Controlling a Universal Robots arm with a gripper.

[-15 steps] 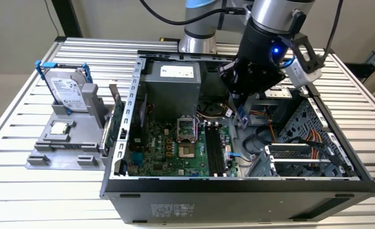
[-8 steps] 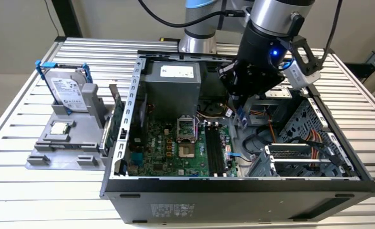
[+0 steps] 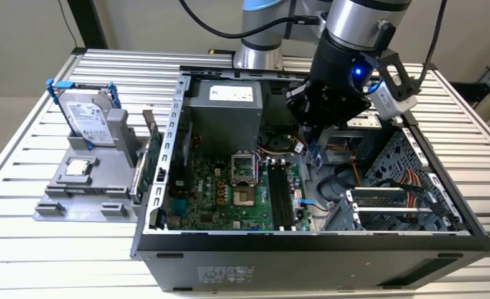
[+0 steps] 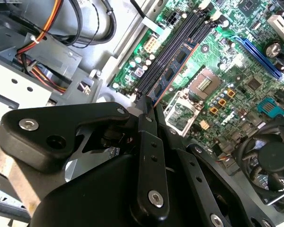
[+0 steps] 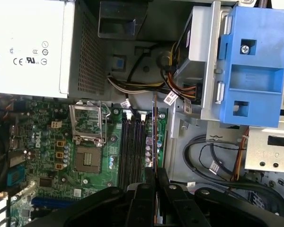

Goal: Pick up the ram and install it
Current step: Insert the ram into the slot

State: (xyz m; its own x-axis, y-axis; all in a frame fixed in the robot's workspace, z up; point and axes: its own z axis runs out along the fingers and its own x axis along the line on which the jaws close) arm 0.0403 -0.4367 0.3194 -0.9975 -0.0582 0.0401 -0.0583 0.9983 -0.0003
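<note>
The ram (image 4: 173, 71) is a thin bluish board with dark chips, and my gripper (image 4: 149, 111) is shut on one end of it. It hangs inside the open computer case, over the motherboard's long black slots (image 4: 177, 40). In the first wrist view the ram (image 5: 155, 137) shows edge-on, running lengthwise above the slots (image 5: 130, 146) toward their outer side, with the gripper (image 5: 155, 172) pinching it. In the exterior view the gripper (image 3: 305, 134) hovers well above the slots (image 3: 280, 193) near the case's middle.
The CPU socket (image 3: 243, 177) lies beside the slots, the power supply (image 3: 228, 99) behind them. A blue drive bracket (image 5: 255, 66) and loose cables (image 5: 213, 161) crowd the other side. A fan (image 4: 270, 161) sits nearby. Outside, a grey fixture holds a hard drive (image 3: 87, 118) and a CPU chip (image 3: 78, 167).
</note>
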